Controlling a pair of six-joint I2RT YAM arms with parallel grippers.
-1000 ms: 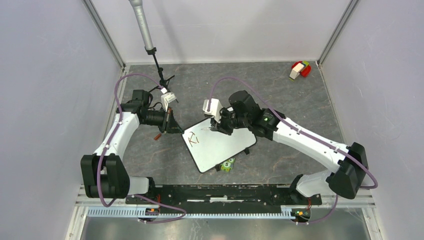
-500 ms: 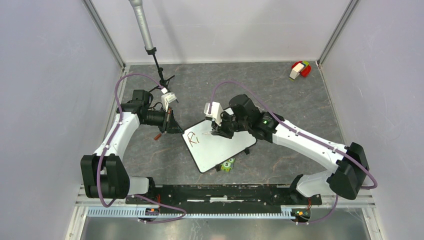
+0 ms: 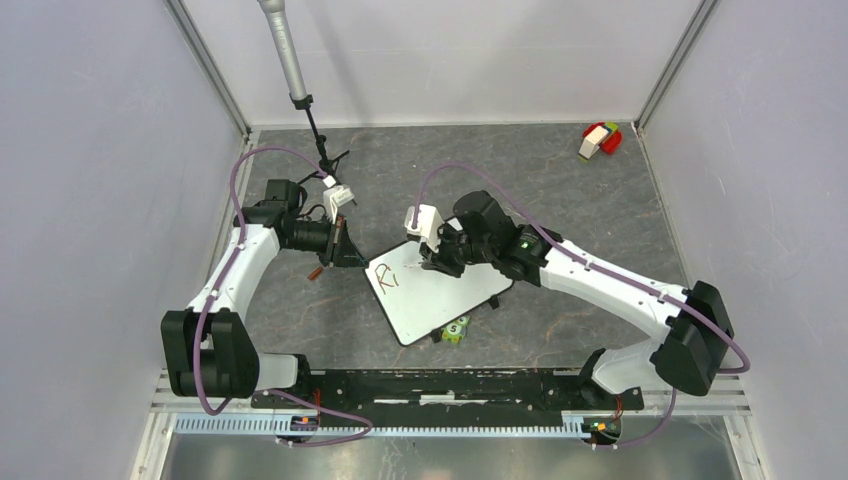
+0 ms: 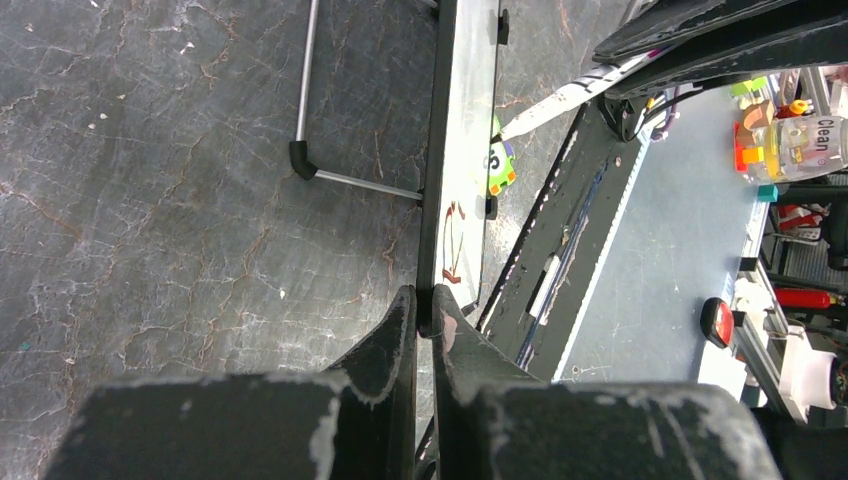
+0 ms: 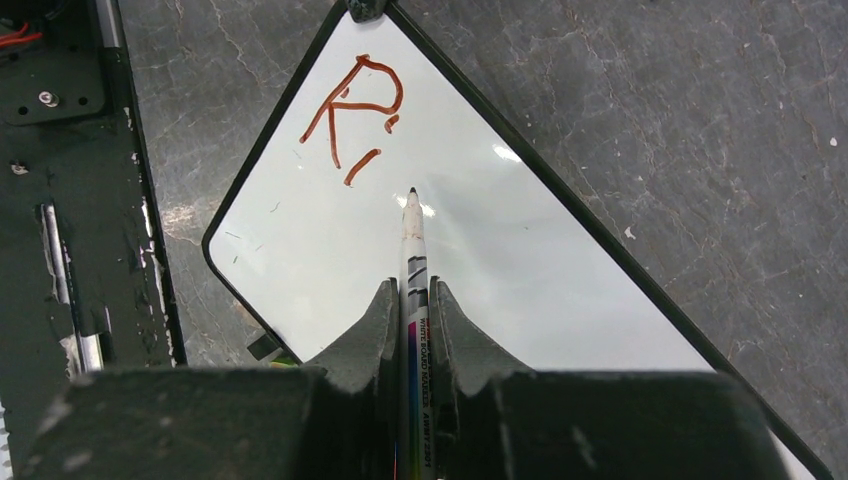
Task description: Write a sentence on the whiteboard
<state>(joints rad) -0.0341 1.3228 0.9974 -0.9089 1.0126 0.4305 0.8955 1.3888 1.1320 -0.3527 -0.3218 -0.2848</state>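
The whiteboard point(image 5: 520, 260) was cut off at five o'clock. The back end of the marker point(image 5: 412, 225) hid inside the right gripper point(image 5: 410, 288).

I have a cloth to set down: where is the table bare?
Bare: the far strip between the stand and the red block, and the right side beyond the right arm. Crowded: the whiteboard, left gripper on its corner, right gripper with its marker over it, green block at its near edge.

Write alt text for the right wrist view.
The right gripper clamps a marker, its tip aimed at the whiteboard just below reddish-brown letters "Ri". The board lies skewed on a grey marbled table.
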